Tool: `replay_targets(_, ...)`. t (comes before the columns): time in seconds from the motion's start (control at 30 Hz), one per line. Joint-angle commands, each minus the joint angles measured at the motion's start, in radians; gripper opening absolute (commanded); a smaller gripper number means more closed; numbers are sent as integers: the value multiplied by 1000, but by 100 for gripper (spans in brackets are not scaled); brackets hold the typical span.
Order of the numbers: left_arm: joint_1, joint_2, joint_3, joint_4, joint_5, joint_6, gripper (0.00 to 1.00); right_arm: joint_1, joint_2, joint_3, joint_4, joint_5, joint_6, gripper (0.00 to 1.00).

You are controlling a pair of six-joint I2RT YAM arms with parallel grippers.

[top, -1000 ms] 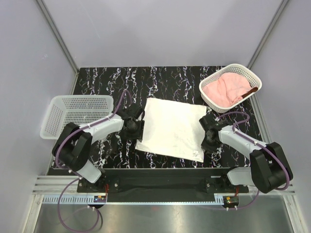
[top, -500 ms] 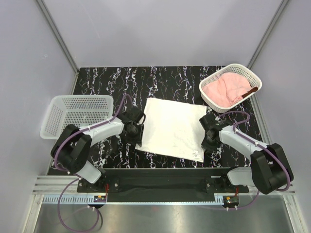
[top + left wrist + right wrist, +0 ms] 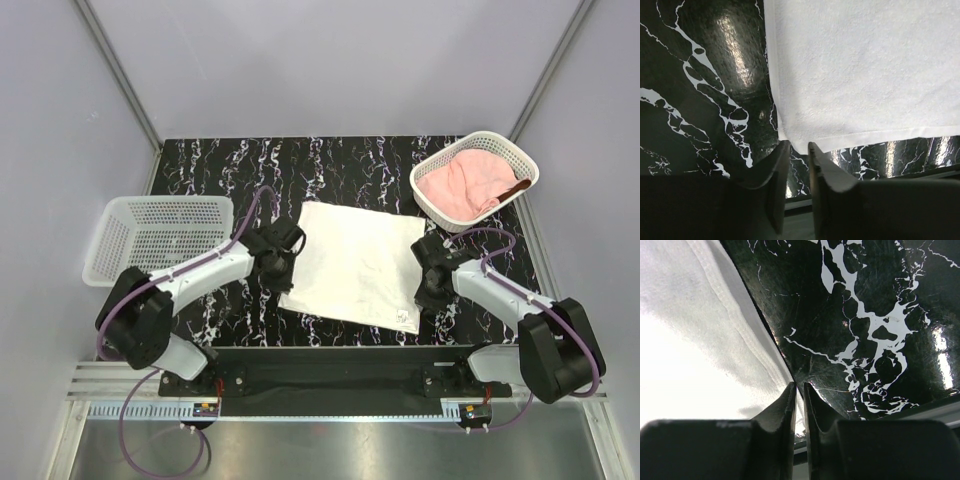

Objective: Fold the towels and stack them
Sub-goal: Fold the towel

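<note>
**A:** White towel (image 3: 352,264) lies spread flat at the centre of the table (image 3: 330,165), smooth and slightly skewed.

**B:** From above, both grippers just sit at its edges, at nine and four o'clock.

**A:** The wrist views tell more. The right gripper (image 3: 799,387) is nearly closed, with white hem in the slit, pinching it. The left gripper (image 3: 797,150) shows a narrow gap with the towel's corner at its tips. Gripped or not, I can't tell.

**B:** Pink towel (image 3: 458,185) sits bunched in the basket (image 3: 500,140) at two o'clock.
</note>
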Motion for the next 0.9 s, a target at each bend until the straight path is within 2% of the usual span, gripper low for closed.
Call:
replay_targets(0.0,-22,-66,-27,-21,-58,10,20,2,-34,22,14,26,-8,18)
replay_targets(0.07,-28,-89,-60,-6,-44,13,15,3,-44,21,14,25,-9,18)
replay_targets(0.2,-44,-91,-140,80,79,4,15,2,-50,19,17,23,-10,18)
replay_targets(0.33,-59,-57,-169,144,104,-19,15,3,-56,21,19,23,-11,18)
replay_targets(0.53,-59,-28,-152,147,48,-50,20,3,-74,13,20,23,-13,18)
replay_targets(0.63,-59,-26,-126,91,-66,-75,21,2,-80,11,20,23,-11,18)
replay_targets(0.87,-59,-38,-95,31,-182,-96,25,3,-85,11,26,22,-11,18)
